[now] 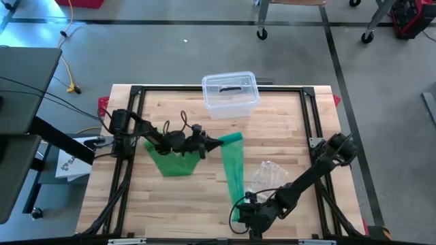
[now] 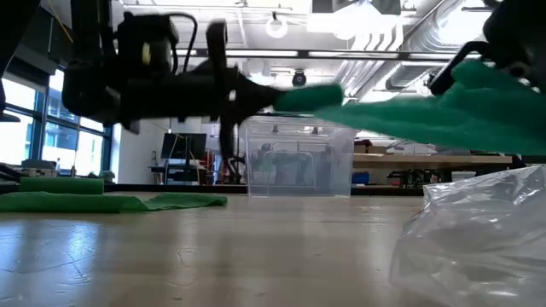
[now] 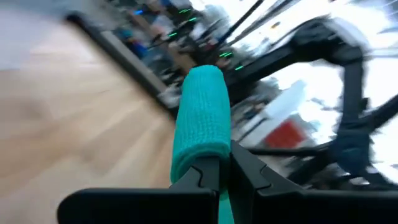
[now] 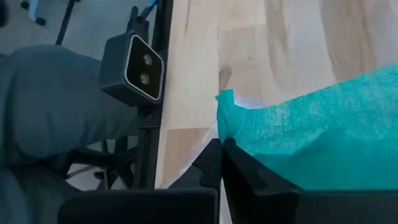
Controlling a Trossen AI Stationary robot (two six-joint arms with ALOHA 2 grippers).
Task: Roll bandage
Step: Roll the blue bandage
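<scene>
At centre frame in the high view, the left gripper point(image 1: 216, 143) is clamped on the rolled end of the green bandage point(image 1: 233, 163). Its strip runs down to the bottom centre, where the right gripper point(image 1: 236, 215) pinches the free end above the wooden table point(image 1: 286, 129). A clear plastic bin point(image 1: 230, 94) sits at upper centre.

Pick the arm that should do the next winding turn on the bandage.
Left, probably. The left pincer is shut on the rolled end of the green bandage, so it can turn the roll. The right pincer pinches the flat tail end, suited to keeping tension.
</scene>
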